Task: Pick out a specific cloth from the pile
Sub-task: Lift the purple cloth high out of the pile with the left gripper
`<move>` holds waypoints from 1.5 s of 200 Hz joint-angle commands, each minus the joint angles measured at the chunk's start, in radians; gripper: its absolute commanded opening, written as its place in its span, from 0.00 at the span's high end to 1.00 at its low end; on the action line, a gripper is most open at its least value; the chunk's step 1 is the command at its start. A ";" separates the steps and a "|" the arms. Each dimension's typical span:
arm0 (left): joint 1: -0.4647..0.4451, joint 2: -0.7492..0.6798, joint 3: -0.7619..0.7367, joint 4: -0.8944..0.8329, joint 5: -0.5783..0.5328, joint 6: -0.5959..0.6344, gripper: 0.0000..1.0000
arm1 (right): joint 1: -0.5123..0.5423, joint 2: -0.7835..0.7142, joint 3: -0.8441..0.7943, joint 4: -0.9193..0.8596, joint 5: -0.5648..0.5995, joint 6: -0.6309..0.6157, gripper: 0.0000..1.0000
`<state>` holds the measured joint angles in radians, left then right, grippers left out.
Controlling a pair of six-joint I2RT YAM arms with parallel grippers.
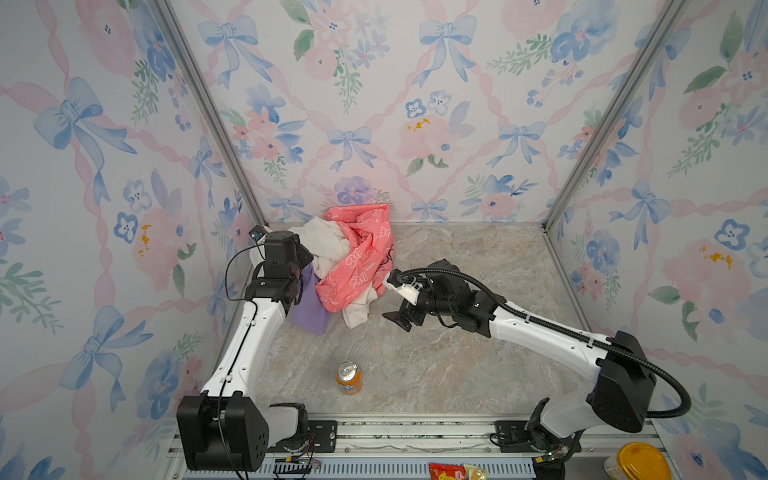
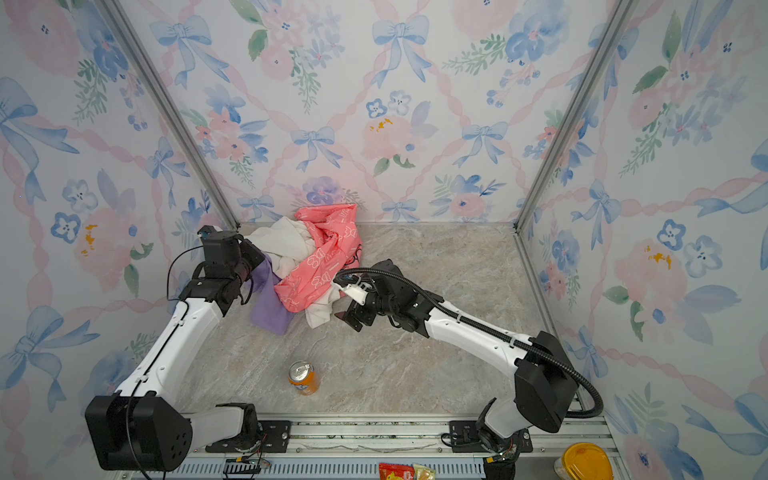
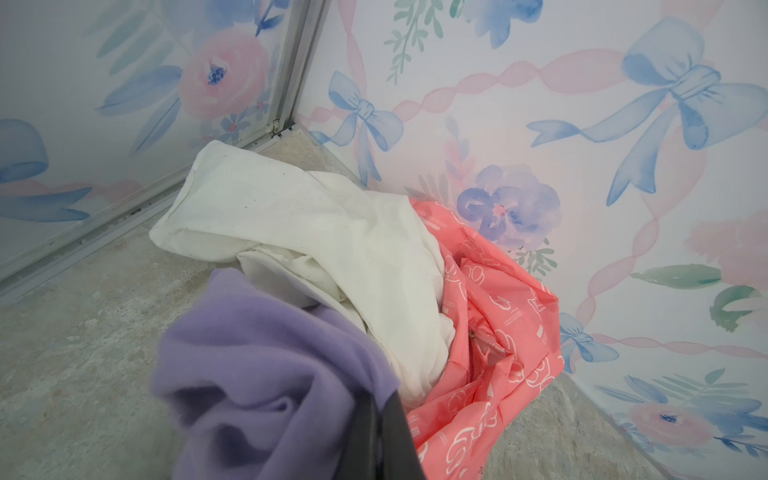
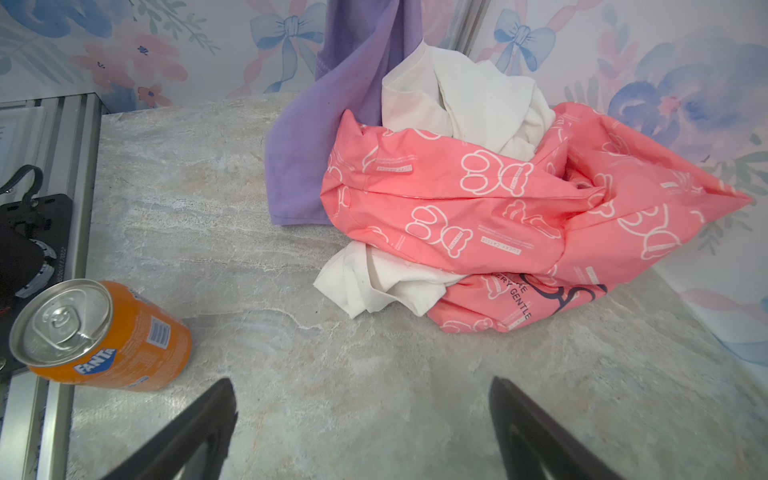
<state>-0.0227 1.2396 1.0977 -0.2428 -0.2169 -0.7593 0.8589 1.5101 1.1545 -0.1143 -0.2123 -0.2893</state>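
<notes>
Pile (image 1: 357, 257) of 3 cloths, lavender cloth (image 1: 309, 309) in L hand (image 3: 380, 440), 1 can (image 1: 348, 377)

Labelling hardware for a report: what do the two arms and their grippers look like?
Both the left arm and right arm have glossy white link shells and bulky black joint housings. A ribbed black hose runs along the right arm; a thin black cable loops off the left arm. The right gripper has dark, tapered fingers; the left gripper looks equally dark.

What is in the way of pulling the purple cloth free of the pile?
The left gripper is shut on the purple cloth, but the pink cloth and the white cloth overlap one edge of it.
</notes>
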 commanded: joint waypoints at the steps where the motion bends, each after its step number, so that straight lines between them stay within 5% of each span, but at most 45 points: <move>1: 0.007 -0.041 0.073 0.043 -0.017 0.057 1.00 | 0.009 0.018 0.042 0.013 0.017 0.013 0.03; 118: 0.007 -0.064 0.195 0.224 0.136 0.218 1.00 | 0.009 0.047 0.085 0.023 0.048 0.037 0.03; 219: 0.003 -0.037 0.315 0.481 0.355 0.211 1.00 | -0.010 0.015 0.102 0.030 0.122 0.060 0.03; 300: -0.009 0.069 0.536 0.515 0.451 0.201 1.00 | -0.055 -0.026 0.109 -0.001 0.188 0.090 0.03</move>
<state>-0.0250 1.2751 1.5623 0.1982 0.1692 -0.5533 0.8211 1.5211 1.2301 -0.0956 -0.0658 -0.2161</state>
